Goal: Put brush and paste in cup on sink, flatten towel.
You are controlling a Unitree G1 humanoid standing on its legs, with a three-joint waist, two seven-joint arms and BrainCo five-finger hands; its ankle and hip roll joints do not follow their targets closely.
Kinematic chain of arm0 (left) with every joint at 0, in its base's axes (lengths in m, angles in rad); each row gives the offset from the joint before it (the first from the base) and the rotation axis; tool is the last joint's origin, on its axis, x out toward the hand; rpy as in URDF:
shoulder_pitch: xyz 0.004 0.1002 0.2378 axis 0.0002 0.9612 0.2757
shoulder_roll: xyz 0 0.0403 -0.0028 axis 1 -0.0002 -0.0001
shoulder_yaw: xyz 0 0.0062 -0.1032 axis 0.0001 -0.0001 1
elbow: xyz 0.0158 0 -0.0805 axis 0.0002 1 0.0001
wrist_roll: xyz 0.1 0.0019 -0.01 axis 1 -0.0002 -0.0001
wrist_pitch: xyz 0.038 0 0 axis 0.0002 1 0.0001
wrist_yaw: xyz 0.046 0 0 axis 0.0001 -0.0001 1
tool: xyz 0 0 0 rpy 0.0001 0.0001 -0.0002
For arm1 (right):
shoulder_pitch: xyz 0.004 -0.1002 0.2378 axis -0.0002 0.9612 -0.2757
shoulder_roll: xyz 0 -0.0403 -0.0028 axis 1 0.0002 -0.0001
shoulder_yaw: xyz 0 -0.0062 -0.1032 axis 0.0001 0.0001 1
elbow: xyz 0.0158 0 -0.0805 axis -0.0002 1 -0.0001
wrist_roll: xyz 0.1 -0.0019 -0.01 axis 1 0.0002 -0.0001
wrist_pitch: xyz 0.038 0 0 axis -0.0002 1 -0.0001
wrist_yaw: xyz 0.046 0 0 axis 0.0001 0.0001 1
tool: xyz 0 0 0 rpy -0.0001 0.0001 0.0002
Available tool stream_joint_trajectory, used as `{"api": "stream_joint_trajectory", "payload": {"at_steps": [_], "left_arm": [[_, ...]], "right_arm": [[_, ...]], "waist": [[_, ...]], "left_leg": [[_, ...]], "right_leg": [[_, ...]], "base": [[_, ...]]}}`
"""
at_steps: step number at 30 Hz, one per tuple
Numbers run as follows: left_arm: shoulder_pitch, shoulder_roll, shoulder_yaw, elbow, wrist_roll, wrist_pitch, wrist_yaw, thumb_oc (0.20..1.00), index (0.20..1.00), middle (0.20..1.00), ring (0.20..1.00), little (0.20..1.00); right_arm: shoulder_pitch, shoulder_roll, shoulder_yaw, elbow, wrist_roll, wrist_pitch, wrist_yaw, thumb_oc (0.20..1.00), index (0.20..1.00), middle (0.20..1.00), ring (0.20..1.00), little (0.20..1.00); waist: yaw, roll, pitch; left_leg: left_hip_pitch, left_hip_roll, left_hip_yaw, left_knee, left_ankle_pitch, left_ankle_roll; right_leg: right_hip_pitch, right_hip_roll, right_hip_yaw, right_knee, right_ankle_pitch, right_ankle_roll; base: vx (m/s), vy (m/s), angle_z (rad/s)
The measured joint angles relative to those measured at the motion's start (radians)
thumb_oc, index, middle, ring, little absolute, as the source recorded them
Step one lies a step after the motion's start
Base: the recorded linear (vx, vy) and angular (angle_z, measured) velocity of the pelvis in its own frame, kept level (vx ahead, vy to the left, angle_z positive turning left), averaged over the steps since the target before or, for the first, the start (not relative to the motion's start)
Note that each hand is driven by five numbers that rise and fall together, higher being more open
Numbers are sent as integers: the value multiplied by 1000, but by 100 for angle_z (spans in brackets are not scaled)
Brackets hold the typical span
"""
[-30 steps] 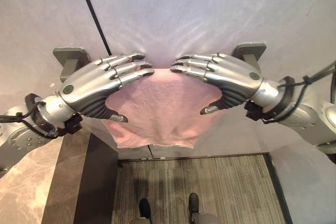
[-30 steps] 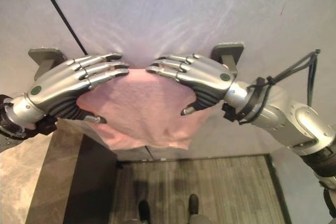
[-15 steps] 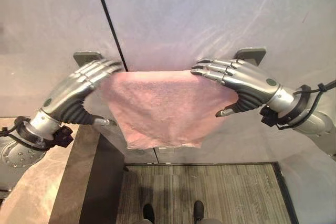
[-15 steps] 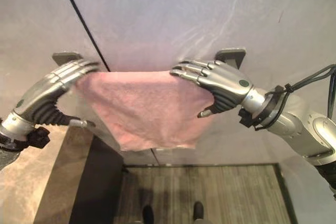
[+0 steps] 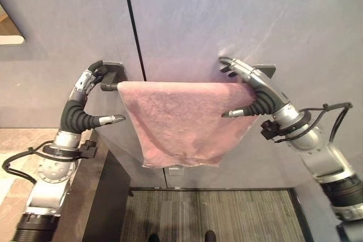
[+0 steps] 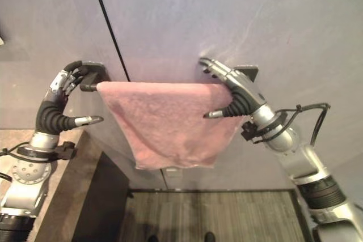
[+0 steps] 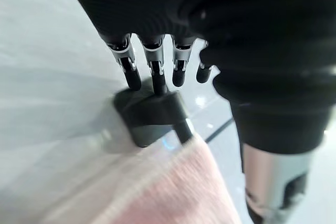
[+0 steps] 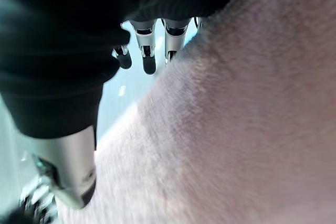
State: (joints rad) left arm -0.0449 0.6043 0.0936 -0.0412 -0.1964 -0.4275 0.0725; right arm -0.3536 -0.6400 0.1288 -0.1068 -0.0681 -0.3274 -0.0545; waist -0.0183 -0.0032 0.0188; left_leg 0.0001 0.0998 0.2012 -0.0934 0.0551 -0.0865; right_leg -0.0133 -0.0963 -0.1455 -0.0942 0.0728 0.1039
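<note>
A pink towel [image 5: 181, 123] hangs spread over a dark rail on the grey wall, between a left bracket [image 5: 113, 75] and a right bracket [image 5: 265, 70]. My left hand [image 5: 79, 97] is at the left bracket, just past the towel's left edge. Its fingertips [image 7: 155, 74] touch the bracket [image 7: 149, 116], thumb held out in front, hand open. My right hand [image 5: 258, 86] lies open over the towel's top right corner, fingers straight along the rail toward the wall, thumb sticking out in front of the cloth. The towel [image 8: 236, 129] runs right under its fingers [image 8: 147, 51].
A dark vertical seam [image 5: 133, 26] splits the wall behind the towel's left end. A brown stone counter [image 5: 11, 151] with a dark side panel [image 5: 108, 196] sits at lower left. A striped floor mat [image 5: 210, 213] lies below. A shelf corner [image 5: 8, 32] shows at upper left.
Both hands slid apart from the towel's middle to its ends, and the towel now lies wider and flatter along the rail. The view has also shifted.
</note>
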Motion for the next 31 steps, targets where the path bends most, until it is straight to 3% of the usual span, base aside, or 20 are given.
{"api": "stream_joint_trajectory", "payload": {"at_steps": [3,8,17,22,26,31], "left_arm": [[18,-110,1,34,2,23,47,1000,1000,1000,1000,1000],[66,-179,6,60,8,39,78,1000,1000,1000,1000,1000],[141,-277,-57,217,-10,61,79,1000,1000,1000,1000,1000],[178,-336,-121,359,-74,99,78,1000,1000,1000,1000,1000],[182,-358,-142,521,-92,113,78,1000,1000,1000,1000,1000],[182,-373,-147,673,-118,142,78,1000,1000,1000,1000,1000]], "right_arm": [[24,173,-52,5,144,-6,-75,1000,1000,1000,1000,1000],[96,207,-72,-1,252,-27,-76,1000,1000,1000,1000,1000],[233,334,-106,109,458,-53,-67,1000,1000,1000,1000,1000],[369,412,-44,399,708,36,-42,1000,1000,1000,1000,1000],[434,411,-29,590,728,82,-34,1000,1000,1000,1000,1000],[434,396,-29,790,718,129,-31,1000,1000,1000,1000,1000]], "waist": [[0,1,-4],[-1,1,-4],[-12,-28,-28],[-20,-25,-23],[-22,15,4],[-23,7,13]], "left_leg": [[1,0,4,1,2,2],[31,0,5,2,1,9],[56,0,4,-2,-6,10],[51,-1,5,-2,-8,13],[51,1,5,-2,-5,10],[52,10,4,1,-3,7]], "right_leg": [[-1,0,4,0,2,-1],[28,1,4,0,0,0],[52,0,2,0,-11,1],[47,-2,3,0,-9,-3],[48,0,3,0,-6,1],[50,10,0,0,-10,-6]], "base": [[-25,2,-2],[0,0,0],[-8,-5,0],[-21,-8,0],[-8,-5,0],[0,0,0]]}}
